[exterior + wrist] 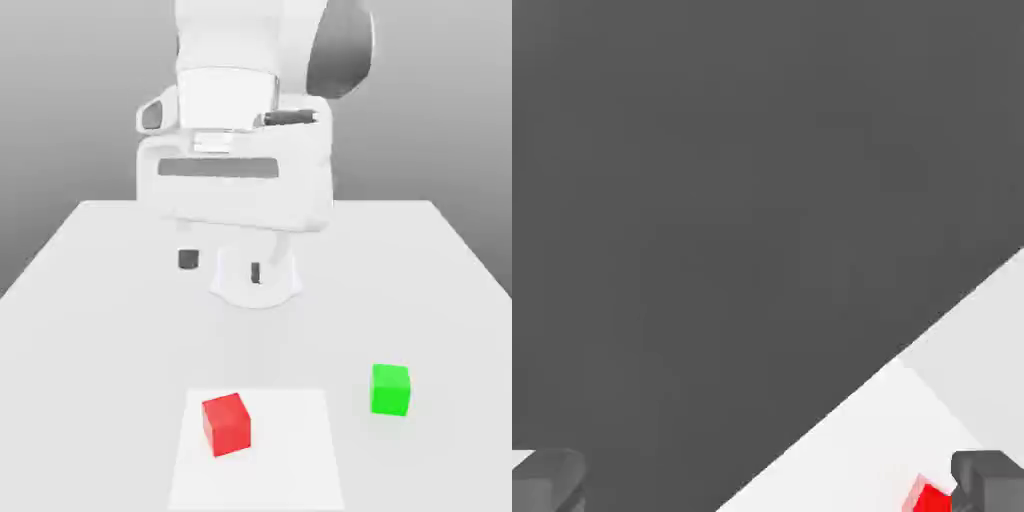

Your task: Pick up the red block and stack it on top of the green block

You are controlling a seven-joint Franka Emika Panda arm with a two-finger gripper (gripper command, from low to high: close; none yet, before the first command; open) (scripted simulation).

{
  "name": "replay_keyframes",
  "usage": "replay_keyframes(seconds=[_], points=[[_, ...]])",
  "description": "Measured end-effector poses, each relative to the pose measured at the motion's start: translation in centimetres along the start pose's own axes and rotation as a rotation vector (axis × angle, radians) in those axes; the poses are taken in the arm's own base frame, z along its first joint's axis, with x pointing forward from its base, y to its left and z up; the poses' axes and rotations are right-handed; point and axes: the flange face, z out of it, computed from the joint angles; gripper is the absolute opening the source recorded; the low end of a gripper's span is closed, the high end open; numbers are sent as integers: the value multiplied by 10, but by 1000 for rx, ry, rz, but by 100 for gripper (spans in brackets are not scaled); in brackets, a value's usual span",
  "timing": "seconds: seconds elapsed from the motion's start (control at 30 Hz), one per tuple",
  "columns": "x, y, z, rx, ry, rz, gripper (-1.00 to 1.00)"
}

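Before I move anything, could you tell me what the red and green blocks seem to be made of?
Both the red block and the green block look like matte, opaque painted wood or plastic: their faces are plainly coloured, without grain or bright highlights. Which of the two, I can't tell.

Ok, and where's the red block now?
The red block sits on the white square on the table, toward the exterior view's left from the green block, which is off the square.
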Motion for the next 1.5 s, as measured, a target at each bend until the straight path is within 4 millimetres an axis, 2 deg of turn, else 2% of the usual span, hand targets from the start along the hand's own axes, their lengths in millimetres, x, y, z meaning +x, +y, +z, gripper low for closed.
replay_keyframes(seconds=[0.13, 0.23, 0.43, 0.47, 0.7, 0.9, 1.03, 1.1, 1.27, 1.33, 1.5], points=[[6, 38, 71, -127, 7, 188, 0], [10, 71, 117, -215, 23, 323, 0], [8, 93, 180, -240, 27, 356, 0], [8, 96, 187, -240, 28, 356, -100], [8, 96, 187, -238, 27, 356, -100], [7, 83, 134, -238, 27, 351, -100], [-75, 91, 110, -238, -17, 101, -100], [-116, 104, 98, -238, -37, -40, -100], [-193, 147, 72, -233, -66, -354, -100], [-211, 161, 73, -231, -68, -433, -100], [-217, 174, 112, -228, -66, -458, -100]])
